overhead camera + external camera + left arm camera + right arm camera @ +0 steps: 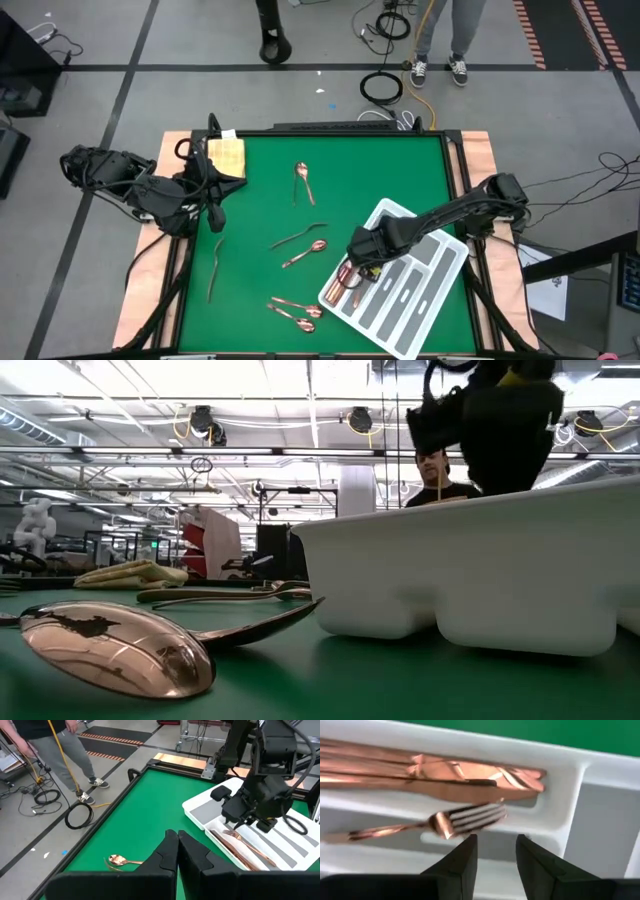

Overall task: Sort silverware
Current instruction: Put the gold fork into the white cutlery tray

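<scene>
Fork (465, 820) lying flat in the white tray's (440, 300) second slot, next to the end slot with the other copper pieces (430, 777), long axis along the slot, tines just ahead of the right gripper (495, 852), whose fingers stand spread and empty right above it. Loose spoons (305, 255) scattered mid-mat, between the two arms. Left gripper (178, 851) pressed together, parked near the folded cloth (225, 155).
</scene>
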Robot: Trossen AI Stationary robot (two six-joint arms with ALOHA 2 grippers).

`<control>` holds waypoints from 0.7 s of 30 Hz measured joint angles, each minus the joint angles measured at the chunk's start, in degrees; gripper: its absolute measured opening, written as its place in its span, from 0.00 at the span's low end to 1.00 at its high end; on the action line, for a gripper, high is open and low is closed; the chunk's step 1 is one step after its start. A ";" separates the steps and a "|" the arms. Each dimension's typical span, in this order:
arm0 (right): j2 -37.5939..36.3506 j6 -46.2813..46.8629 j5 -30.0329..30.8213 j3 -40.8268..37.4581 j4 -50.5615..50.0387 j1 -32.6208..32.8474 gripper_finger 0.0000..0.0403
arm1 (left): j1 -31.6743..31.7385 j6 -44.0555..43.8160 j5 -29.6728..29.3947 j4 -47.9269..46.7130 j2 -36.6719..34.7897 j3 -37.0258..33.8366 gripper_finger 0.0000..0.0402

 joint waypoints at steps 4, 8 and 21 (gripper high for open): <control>-2.22 1.24 2.84 3.29 0.71 0.95 0.30 | 0.01 0.01 -0.01 0.01 0.00 0.00 0.03; -0.46 -3.96 3.95 4.61 3.31 -0.62 0.30 | 0.00 0.00 0.00 -0.02 0.00 0.00 0.03; 5.80 -7.09 2.42 4.62 -2.03 -1.45 0.30 | 0.00 0.22 -0.02 -1.09 0.00 0.00 0.03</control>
